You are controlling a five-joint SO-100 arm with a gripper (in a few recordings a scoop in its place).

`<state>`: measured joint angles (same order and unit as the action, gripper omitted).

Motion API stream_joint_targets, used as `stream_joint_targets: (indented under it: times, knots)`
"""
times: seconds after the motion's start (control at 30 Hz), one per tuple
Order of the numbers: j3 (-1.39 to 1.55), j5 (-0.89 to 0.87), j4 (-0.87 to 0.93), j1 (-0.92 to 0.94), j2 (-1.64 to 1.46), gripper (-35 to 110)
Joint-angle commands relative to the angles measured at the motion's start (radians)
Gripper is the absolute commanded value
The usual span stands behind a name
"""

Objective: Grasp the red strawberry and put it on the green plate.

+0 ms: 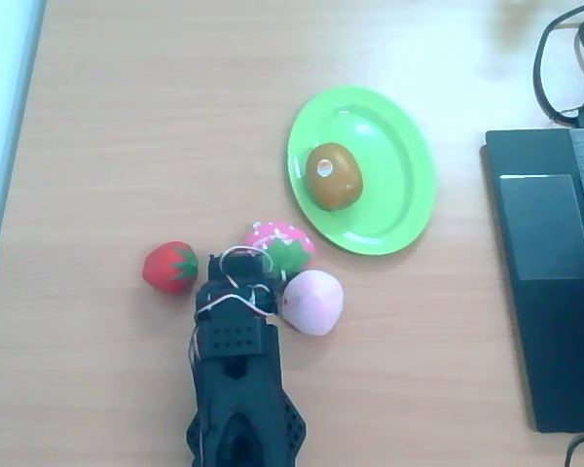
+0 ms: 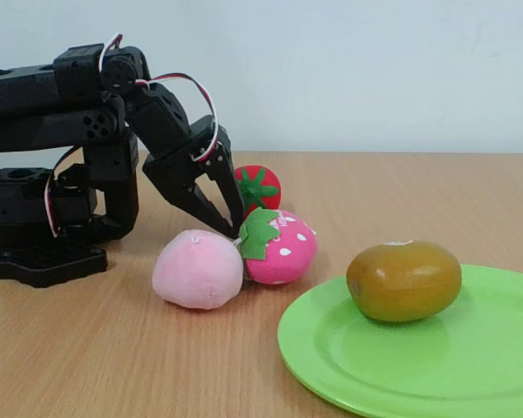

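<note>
The small solid-red toy strawberry (image 1: 170, 267) with a green leafy cap lies on the wooden worktop (image 1: 127, 126), left of the black hand (image 1: 241, 261) in the overhead view. The fixed view shows the hand (image 2: 231, 222) clenched on nothing, tips down beside 1 pink white-dotted strawberry (image 2: 279, 246) and 1 pale pink round plush fruit (image 2: 199, 269). The overhead view alone shows 1 dark laptop (image 1: 550, 272). 1 lime-green round glossy plate (image 1: 389, 204) carries 1 brown oval fruit (image 1: 333, 175).

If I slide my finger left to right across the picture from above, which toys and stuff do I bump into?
Red strawberry → pink white-dotted strawberry → pale pink round fruit → brown fruit on the green plate → dark laptop.
</note>
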<state>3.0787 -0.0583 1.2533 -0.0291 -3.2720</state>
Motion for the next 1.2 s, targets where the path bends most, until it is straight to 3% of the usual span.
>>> stream_joint_targets:
  times: [0.0, 0.63, 0.97, 1.17]
  knots:
    - [-0.663, 0.566, 0.153, -0.465, 0.698, 25]
    - [-0.692, 0.572, 0.186, -0.471, 0.752, 31]
    - [-0.684, 0.541, -0.078, -0.364, 1.017, 31]
    - [-0.67, 0.54, -0.127, -0.354, 1.094, 31]
